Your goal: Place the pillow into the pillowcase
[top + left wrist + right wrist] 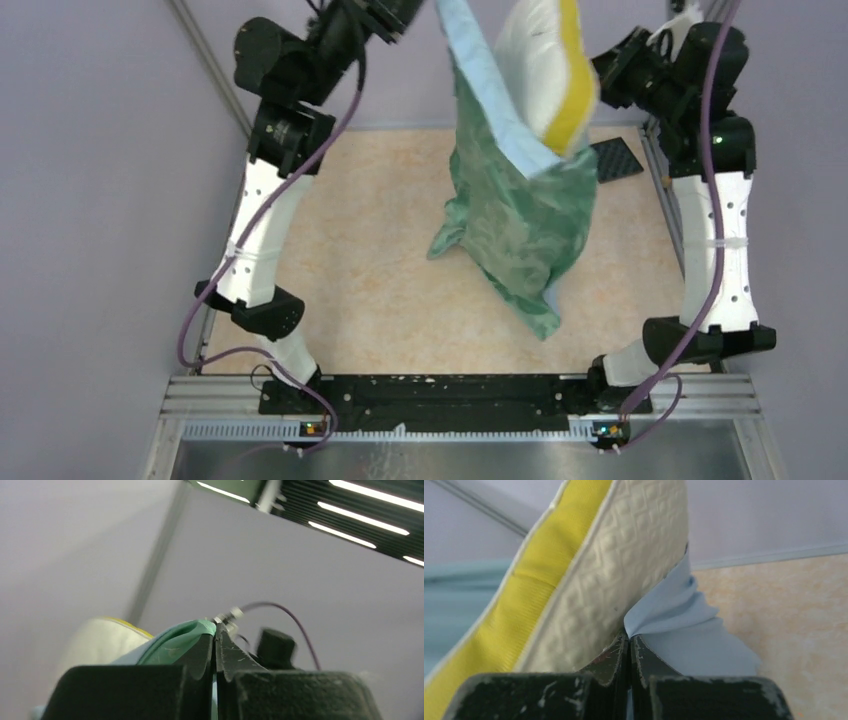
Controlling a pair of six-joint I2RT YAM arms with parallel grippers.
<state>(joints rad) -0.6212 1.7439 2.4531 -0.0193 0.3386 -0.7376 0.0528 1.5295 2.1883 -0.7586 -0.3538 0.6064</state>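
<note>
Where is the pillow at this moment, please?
In the top view, the pillow is up in the air right of centre, its lower part tucked into the hanging pillowcase.

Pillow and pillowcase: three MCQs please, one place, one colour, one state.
1. Where is the pillow? A) flat on the table B) partly inside the raised pillowcase C) wholly outside it
2. Band on the pillow's edge? A) yellow B) red C) black
3. Right tool? A) wide open B) shut on nothing C) shut on the pillowcase
Answers: B, its top sticks out of the case's mouth; A, a yellow strip shows in the top and right wrist views; C, blue fabric is pinched in it.
</note>
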